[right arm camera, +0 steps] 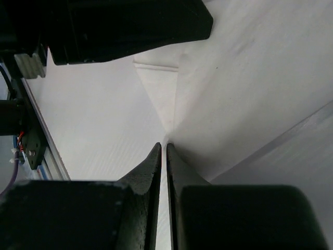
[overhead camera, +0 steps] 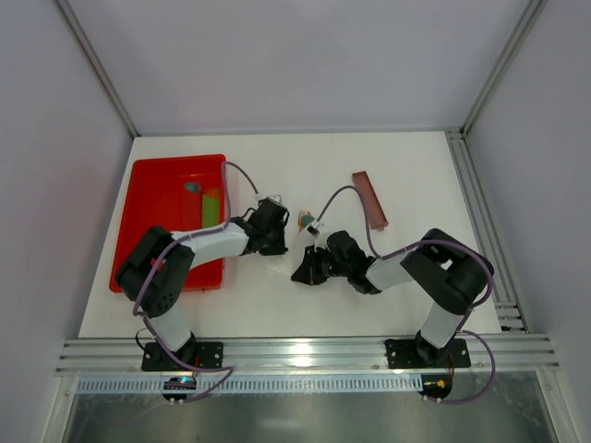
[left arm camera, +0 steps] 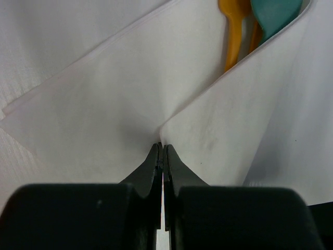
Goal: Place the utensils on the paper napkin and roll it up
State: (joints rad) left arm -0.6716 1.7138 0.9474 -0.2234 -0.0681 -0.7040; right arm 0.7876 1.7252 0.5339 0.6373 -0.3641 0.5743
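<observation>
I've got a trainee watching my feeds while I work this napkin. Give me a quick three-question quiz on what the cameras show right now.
1. True or false: the left pincer is shut on a fold of the white paper napkin.
2. Fill in: in the top view, the flat reddish-brown rectangular bar lies on the ___ arm's side of the table.
3. The slender orange utensils are: A. lying clear of the napkin; B. partly tucked between its folded flaps; C. clamped in the left pincer.

Key: 1 true; 2 right; 3 B.
</observation>
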